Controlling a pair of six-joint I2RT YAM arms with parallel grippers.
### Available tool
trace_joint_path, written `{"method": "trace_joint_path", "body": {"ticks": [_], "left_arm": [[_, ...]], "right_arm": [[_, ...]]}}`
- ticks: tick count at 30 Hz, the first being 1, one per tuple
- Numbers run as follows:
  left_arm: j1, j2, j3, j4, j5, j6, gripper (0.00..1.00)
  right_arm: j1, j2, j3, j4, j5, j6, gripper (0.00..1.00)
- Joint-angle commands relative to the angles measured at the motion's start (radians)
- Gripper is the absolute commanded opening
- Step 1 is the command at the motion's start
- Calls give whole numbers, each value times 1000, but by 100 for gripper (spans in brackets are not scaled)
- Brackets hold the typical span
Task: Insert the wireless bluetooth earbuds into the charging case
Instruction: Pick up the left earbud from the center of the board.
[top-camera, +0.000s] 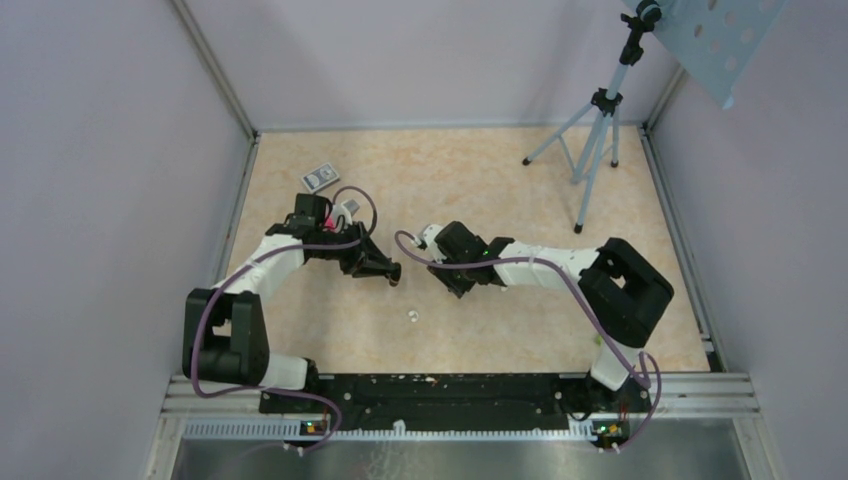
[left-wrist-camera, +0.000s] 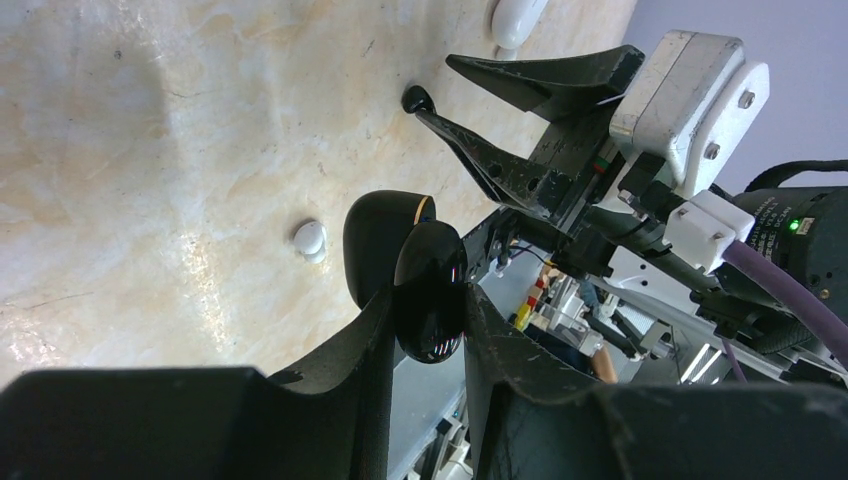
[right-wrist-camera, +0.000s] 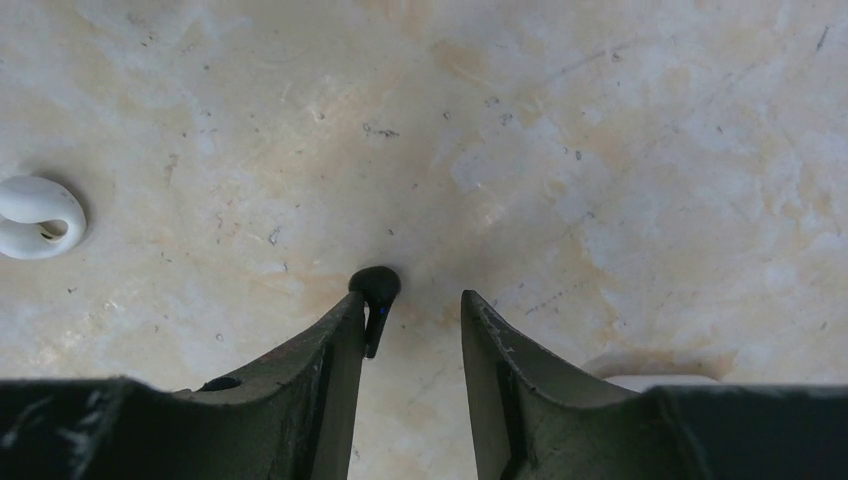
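Observation:
My left gripper (left-wrist-camera: 428, 310) is shut on a glossy black rounded charging case (left-wrist-camera: 385, 235), lid hinged open, held well above the table; it also shows in the top view (top-camera: 393, 272). My right gripper (right-wrist-camera: 415, 295) is open, tips at the table. A small black stemmed earbud (right-wrist-camera: 376, 288) with a blue light rests against the inner tip of its left finger; the other finger is clear of it. The left wrist view shows that earbud (left-wrist-camera: 415, 98) at the right gripper (left-wrist-camera: 437, 85). A tiny white bud (left-wrist-camera: 310, 240) lies loose on the table (top-camera: 411, 316).
A white looped piece (right-wrist-camera: 40, 215) lies left of the right gripper and shows again in the left wrist view (left-wrist-camera: 515, 20). A grey patterned card box (top-camera: 320, 177) lies at the back left. A tripod (top-camera: 590, 150) stands at the back right. Walls close three sides.

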Motion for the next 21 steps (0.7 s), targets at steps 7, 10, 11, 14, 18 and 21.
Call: {"method": "trace_joint_path", "body": {"ticks": [7,10,11,14,18,21], "left_arm": [[2,-40,1,3,0,18,0],[1,-38,2,4,-1,16,0],[1,-39,2,4,-2,16,0],[2,-40,2,4,-2,16,0],[2,-39,2,4,-2,16,0],[2,-39,1,4,-2,17,0]], "right_arm": [[-12,17,48,14,-61,-26,38],[-12,19,58,5,-69,-26,35],[-11,19,60,2,-69,-26,32],[-11,20,63,0,-69,-20,26],[-11,26,65,-3,-69,-8,24],[-11,32,72,-12,-64,11,28]]}}
